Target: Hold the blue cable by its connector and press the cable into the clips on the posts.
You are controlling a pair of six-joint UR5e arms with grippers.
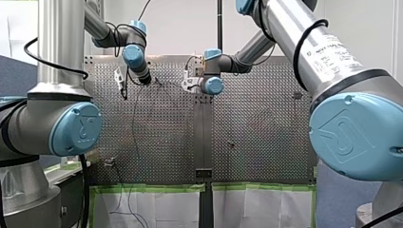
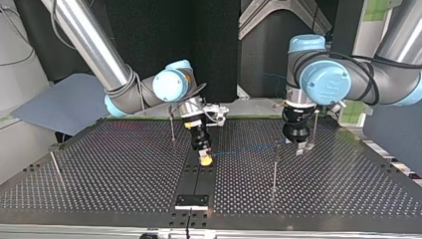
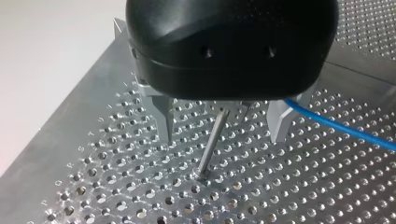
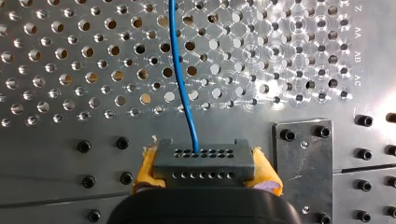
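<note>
Clamping the connector (image 4: 204,156) in the right hand (image 4: 206,171), holding the left hand (image 3: 222,125) open astride a post (image 3: 211,147), likely risking the blue cable (image 3: 341,127) slipping past one finger unseated.

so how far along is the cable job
Done: my right gripper is shut on the connector. In hand: my left gripper, jaws open, straddles a post with the blue cable beside it. Left: pressing it in; it doesn't look clipped anywhere yet.
</note>
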